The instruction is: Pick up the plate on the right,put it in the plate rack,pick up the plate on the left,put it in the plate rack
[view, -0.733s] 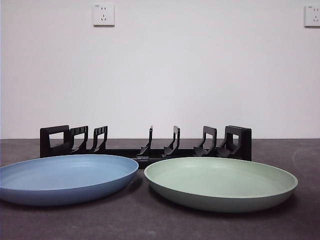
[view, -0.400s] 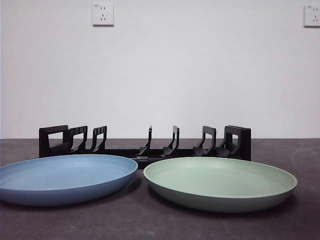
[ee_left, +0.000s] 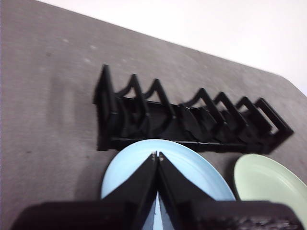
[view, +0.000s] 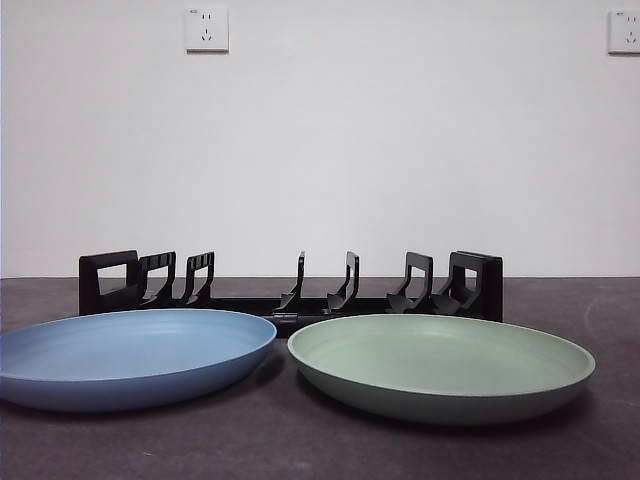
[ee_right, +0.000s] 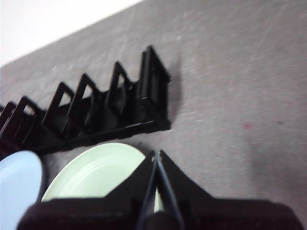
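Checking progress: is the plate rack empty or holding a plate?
Empty: plate rack slots show only wall; blue plate and green plate lie flat before it.

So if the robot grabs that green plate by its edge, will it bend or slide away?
The green plate looks like matte moulded plastic with a thin rim, so it is probably stiff and fairly light. It lies flat on the dark table, low and wide, so it should not tip or roll. A push might well slide it toward the blue plate close beside it.
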`<action>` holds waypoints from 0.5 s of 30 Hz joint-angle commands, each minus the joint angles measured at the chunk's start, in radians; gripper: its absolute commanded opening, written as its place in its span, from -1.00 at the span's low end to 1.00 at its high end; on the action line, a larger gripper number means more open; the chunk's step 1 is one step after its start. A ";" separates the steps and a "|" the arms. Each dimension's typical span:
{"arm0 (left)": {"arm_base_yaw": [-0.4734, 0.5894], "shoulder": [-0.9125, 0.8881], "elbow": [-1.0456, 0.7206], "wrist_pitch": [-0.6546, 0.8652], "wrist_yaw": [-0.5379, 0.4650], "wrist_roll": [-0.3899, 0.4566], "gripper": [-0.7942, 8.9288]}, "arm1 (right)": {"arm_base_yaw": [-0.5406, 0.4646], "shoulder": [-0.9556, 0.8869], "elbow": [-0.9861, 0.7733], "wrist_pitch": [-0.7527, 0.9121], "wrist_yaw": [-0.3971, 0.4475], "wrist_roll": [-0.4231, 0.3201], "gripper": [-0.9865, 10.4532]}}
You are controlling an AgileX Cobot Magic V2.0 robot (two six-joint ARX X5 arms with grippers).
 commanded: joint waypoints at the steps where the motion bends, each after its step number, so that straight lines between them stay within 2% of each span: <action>1: 0.003 0.099 0.056 -0.009 0.044 0.053 -0.85 | 0.001 0.109 0.053 -0.011 -0.040 -0.027 -0.85; 4: 0.002 0.249 0.146 -0.048 0.105 0.081 -0.85 | 0.001 0.256 0.127 -0.043 -0.096 -0.046 -0.85; 9: -0.017 0.520 0.284 -0.097 0.253 0.130 -0.85 | 0.002 0.506 0.245 -0.151 -0.200 -0.132 -0.83; 11: -0.040 0.592 0.309 -0.096 0.260 0.136 -0.83 | 0.003 0.567 0.254 -0.154 -0.200 -0.165 -0.82; 12: -0.052 0.614 0.313 -0.087 0.260 0.138 -0.81 | 0.003 0.588 0.255 -0.156 -0.201 -0.177 -0.74; 13: -0.068 0.637 0.315 -0.069 0.256 0.137 -0.64 | 0.005 0.609 0.255 -0.158 -0.200 -0.184 -0.59; 15: -0.094 0.665 0.321 -0.052 0.249 0.129 -0.35 | 0.016 0.636 0.255 -0.157 -0.200 -0.193 -0.49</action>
